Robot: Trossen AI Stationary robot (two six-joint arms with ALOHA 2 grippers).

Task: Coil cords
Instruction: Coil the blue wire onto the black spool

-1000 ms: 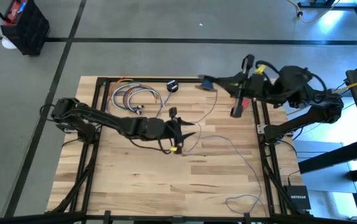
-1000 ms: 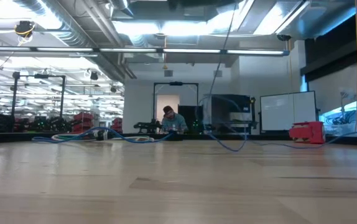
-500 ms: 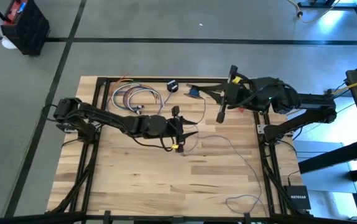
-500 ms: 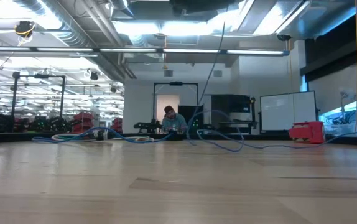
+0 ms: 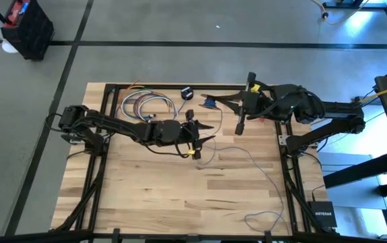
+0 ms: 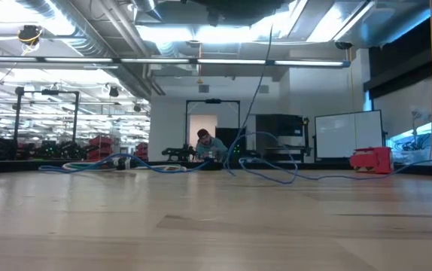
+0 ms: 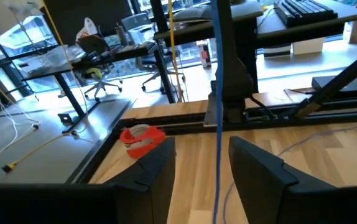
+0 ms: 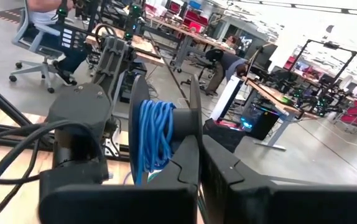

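Lying behind cords [image 5: 247,156]: wire bundle [image 5: 146,106], red tape roll [image 7: 141,138].

The only readable text is the word NETGEAR in pale letters on a small black box [image 5: 323,218], seen in the high view; the box sits on the tabletop's [image 5: 146,182] edge, beside the frame on the right arm's side, well apart from the right tool [image 5: 207,102]. Nothing else can be read
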